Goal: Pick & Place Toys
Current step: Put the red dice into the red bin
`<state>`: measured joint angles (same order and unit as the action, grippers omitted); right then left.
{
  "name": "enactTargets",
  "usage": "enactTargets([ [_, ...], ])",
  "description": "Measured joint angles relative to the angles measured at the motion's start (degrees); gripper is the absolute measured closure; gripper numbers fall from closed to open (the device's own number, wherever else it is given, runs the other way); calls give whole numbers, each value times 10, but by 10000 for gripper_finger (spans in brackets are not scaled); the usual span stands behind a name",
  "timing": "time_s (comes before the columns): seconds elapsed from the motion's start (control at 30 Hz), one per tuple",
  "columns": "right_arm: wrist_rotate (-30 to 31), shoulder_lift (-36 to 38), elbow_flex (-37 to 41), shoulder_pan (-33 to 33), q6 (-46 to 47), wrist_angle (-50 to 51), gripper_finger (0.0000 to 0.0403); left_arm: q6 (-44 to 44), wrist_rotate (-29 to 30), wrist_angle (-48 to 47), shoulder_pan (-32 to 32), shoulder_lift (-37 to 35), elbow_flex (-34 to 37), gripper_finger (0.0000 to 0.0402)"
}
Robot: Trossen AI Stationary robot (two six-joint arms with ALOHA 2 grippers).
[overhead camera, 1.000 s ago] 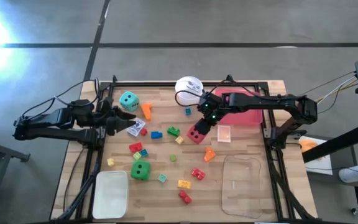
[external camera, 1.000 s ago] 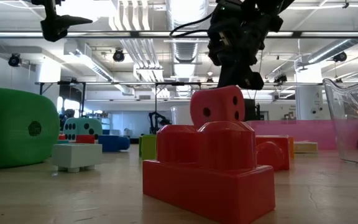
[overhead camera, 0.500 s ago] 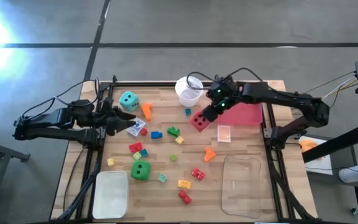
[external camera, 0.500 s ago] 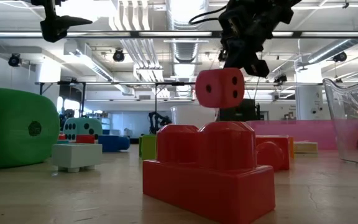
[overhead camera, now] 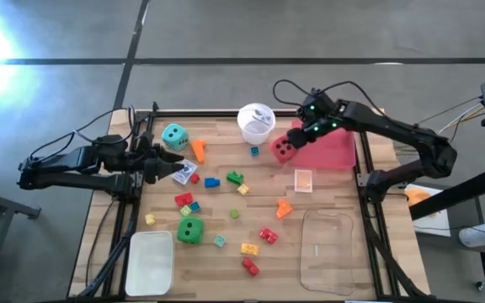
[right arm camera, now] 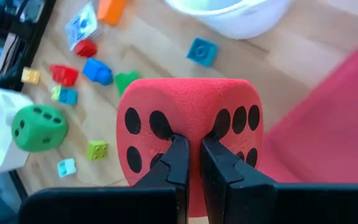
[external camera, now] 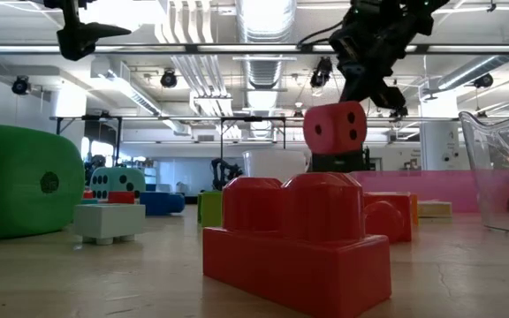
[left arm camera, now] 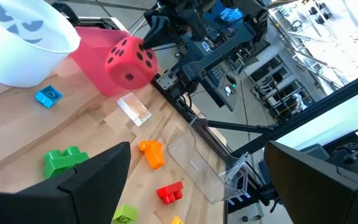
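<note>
The right gripper (overhead camera: pixel 301 137) is pinched tight on a fold of the soft red die (overhead camera: pixel 285 146), holding it in the air clear of the counter (overhead camera: pixel 327 202), at the left edge of the pink tray (overhead camera: pixel 331 151) and just beside the white cup (overhead camera: pixel 255 123). The left gripper (overhead camera: pixel 160 162) waits at the counter's left side with its fingers spread apart, holding nothing, close to a small card (overhead camera: pixel 184 174) and the teal die (overhead camera: pixel 174 135). The green die (overhead camera: pixel 190 229) sits lower down near the white tray (overhead camera: pixel 149 263), with small bricks scattered between it and the clear tray (overhead camera: pixel 331 251).
</note>
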<state>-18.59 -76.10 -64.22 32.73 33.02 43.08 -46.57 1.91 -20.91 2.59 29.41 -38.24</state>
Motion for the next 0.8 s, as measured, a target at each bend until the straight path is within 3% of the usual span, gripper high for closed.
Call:
enactTargets([
  [0.47, -14, 123, 142, 94, 86, -89, 393, 0, 0, 0, 0, 0, 0, 28],
  [0.8, 16, 197, 228, 132, 157, -126, 392, 0, 0, 0, 0, 0, 0, 28],
])
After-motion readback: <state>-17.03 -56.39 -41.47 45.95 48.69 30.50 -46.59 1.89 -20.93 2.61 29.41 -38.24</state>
